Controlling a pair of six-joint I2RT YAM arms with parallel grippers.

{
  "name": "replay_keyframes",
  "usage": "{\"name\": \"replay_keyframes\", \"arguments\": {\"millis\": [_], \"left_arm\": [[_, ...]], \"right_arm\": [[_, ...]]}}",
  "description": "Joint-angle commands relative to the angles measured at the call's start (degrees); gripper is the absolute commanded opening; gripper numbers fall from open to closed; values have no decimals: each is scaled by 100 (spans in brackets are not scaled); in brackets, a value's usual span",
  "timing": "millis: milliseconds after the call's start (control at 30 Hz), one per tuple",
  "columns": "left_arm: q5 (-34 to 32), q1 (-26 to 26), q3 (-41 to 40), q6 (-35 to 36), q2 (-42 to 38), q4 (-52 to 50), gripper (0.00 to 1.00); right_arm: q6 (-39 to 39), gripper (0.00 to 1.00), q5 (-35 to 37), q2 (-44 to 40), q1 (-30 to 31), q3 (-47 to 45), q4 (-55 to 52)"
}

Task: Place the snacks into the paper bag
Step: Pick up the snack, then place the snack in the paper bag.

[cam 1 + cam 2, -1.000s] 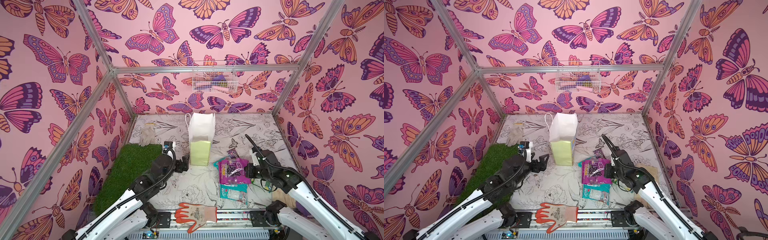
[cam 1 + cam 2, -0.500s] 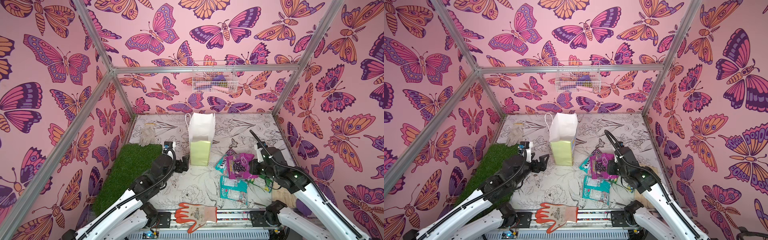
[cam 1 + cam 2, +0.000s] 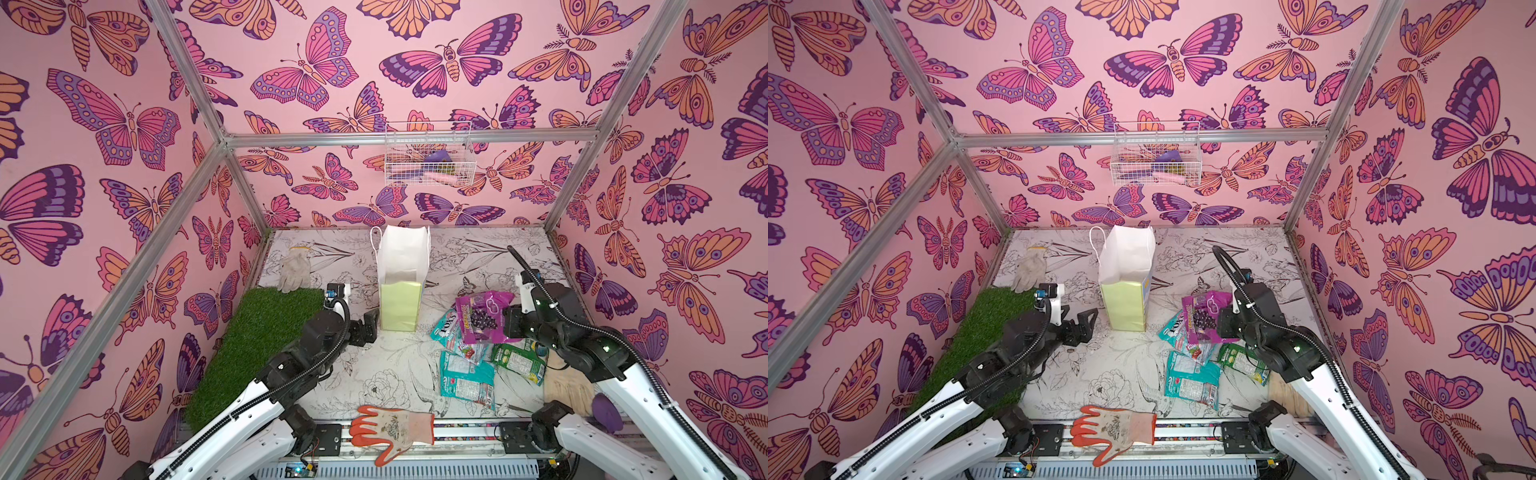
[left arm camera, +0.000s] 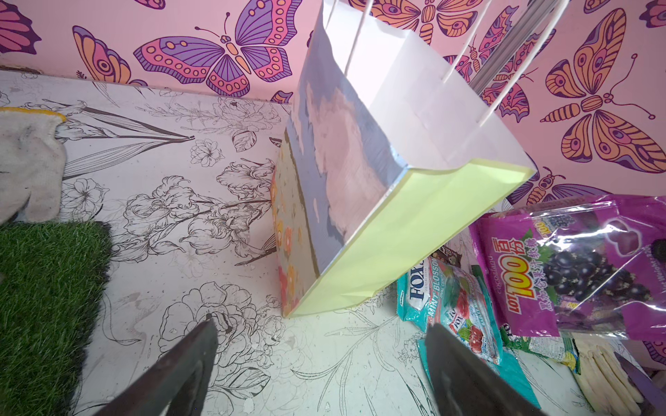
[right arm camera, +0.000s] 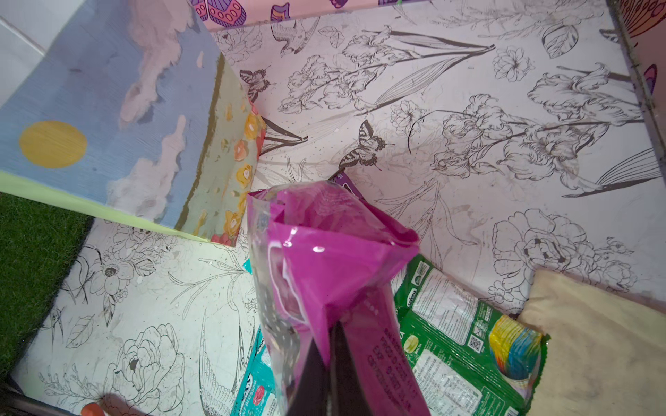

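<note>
- While the magenta grape bag (image 3: 482, 316) is pinched at its 3 o'clock edge by the closed fingers of the right gripper (image 3: 508, 326), it is seen tipped up over the other packets in both top views. Whether its lower edge rests on them cannot be told.
- In the right wrist view the film is noted bunched and creased where it is clamped. The packet is judged light, soft and slippery. A hold on the flat sealed margin is judged surer than one on the bulging middle.
- The paper bag (image 3: 401, 307) is recorded upright with its mouth open, at 10 o'clock of the held packet and apart from it. It is judged light, thin-walled and easily tipped by a sideways push.
- The left gripper (image 4: 320, 324) is noted empty, fingers spread wide, well above the table (image 3: 374, 374) at 9 o'clock of the bag's foot. It is near the bag but not touching it.
- One teal candy bag (image 3: 445, 332), a second teal candy bag (image 3: 467, 380) and the green-and-yellow bag (image 3: 518, 362) are logged flat and overlapping at 4 to 5 o'clock of the paper bag. A small dark packet (image 4: 448, 255) is seen just beside its foot.
- The held packet is judged to need raising above the rim and entering narrow edge first. The floppy film is expected to fold or catch on the rim or the cord handles (image 3: 372, 241).
- Steadying of the paper bag's side by the free gripper is judged helpful during the drop.
</note>
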Motion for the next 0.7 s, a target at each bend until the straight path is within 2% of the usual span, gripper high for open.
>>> {"name": "replay_keyframes", "arguments": {"millis": [0,333,667], "left_arm": [[-48,-23,-75,-13,-17,-45,92],[-73,-22,-148,-30,-132,-45,92],[-101,-24,-237,-48,-162,-48,92]], "right_arm": [[-173,0,187,-21,36,565,396],[-419,0,407,350,35,1740,289],[-547,0,120,868,36,2929,275]]}}
